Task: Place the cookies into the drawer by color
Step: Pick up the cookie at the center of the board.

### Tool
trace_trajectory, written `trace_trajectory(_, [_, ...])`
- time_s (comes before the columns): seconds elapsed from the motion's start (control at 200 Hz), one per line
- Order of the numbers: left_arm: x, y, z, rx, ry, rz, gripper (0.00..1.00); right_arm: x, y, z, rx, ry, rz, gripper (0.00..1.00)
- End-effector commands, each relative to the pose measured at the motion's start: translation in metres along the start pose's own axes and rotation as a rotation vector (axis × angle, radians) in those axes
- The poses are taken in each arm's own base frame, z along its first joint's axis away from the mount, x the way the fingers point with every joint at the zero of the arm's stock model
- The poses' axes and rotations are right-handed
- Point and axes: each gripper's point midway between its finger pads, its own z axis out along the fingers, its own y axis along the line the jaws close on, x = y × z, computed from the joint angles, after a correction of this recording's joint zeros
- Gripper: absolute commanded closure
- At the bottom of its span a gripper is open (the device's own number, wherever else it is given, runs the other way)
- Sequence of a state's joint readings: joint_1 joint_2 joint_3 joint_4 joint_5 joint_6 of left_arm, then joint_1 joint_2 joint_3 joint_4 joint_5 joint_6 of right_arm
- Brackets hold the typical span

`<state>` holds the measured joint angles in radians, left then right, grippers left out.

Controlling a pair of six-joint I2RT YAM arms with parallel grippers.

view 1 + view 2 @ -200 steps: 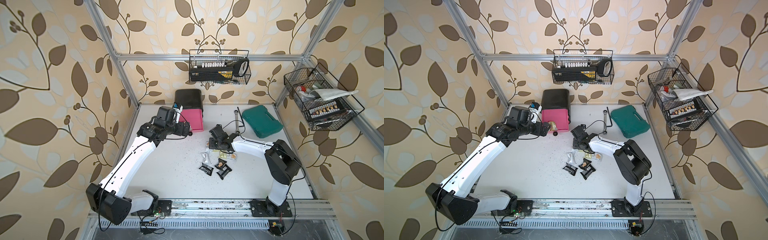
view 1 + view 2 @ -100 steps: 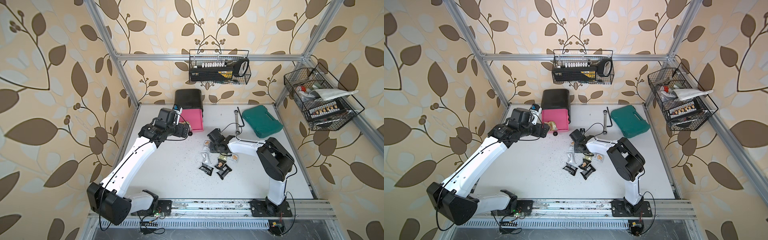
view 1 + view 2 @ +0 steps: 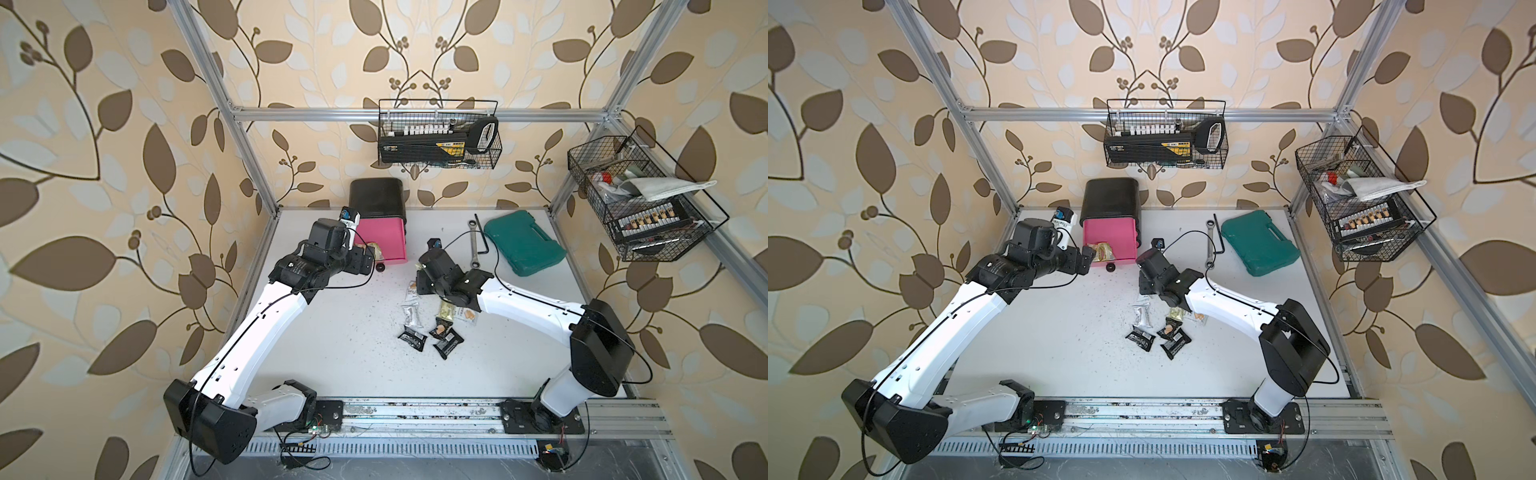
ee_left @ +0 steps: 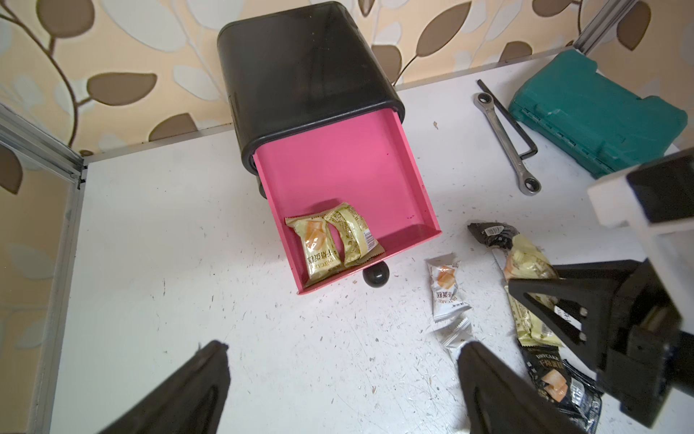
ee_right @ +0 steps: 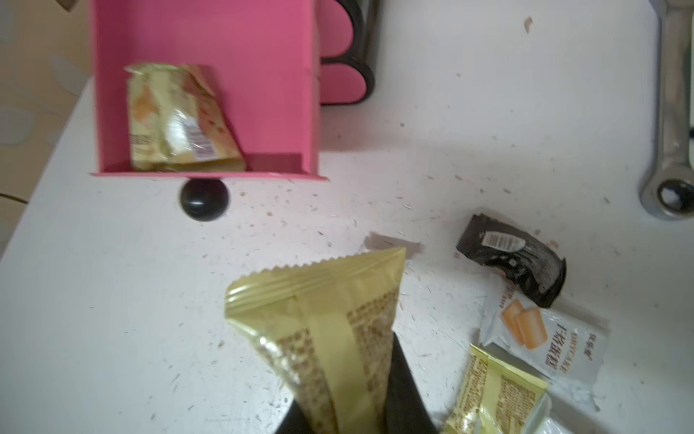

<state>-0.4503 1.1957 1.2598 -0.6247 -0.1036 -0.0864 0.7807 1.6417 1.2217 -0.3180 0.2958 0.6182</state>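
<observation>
Bright, soft, even light fills both top views; the white table (image 3: 340,332) is well lit, with only faint shadows beneath the arms (image 3: 266,324). The wide lens slants the metal posts (image 3: 225,104) near the edges. The left wrist view is sharp, though the near fingers (image 4: 187,390) of the left gripper (image 4: 343,345) are out of focus. The right wrist view is blurred: the yellow packet (image 5: 330,330), the pink drawer (image 5: 202,37), a glint on the wrench (image 5: 672,112).

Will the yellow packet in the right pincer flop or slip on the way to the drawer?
The yellow packet sticks out of the right pincer without drooping: probably light and fairly stiff. Its wrapper looks glossy and is pinched near one end, so it may slip or swing.
</observation>
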Motion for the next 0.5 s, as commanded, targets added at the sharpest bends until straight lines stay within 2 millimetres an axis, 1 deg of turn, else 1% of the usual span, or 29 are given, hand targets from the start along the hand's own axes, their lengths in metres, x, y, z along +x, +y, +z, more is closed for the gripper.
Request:
trace_trajectory(0.0, [-0.011,0.008,-0.007,-0.026,-0.057,-0.015,0.02,-0.026,0.026,-0.006,-0.06,-0.042,-0.033,0.86])
trace_trajectory(0.145, [-0.012,0.009,-0.009,-0.029,-0.062,-0.016,0.02,-0.054,0.054,0.002,-0.108,-0.078,-0.035,0.86])
trace_trajectory(0.265, [-0.012,0.011,-0.01,-0.042,-0.065,-0.012,0.02,-0.071,0.071,0.017,-0.115,-0.108,-0.05,0.86])
trace_trajectory(0.395, [-0.012,0.013,-0.011,-0.052,-0.067,-0.006,0.02,-0.086,0.077,0.038,-0.079,-0.145,-0.08,0.86])
trace_trajectory(0.495, [-0.011,0.012,-0.01,-0.05,-0.064,-0.004,0.02,-0.089,0.081,0.059,-0.08,-0.128,-0.081,0.86])
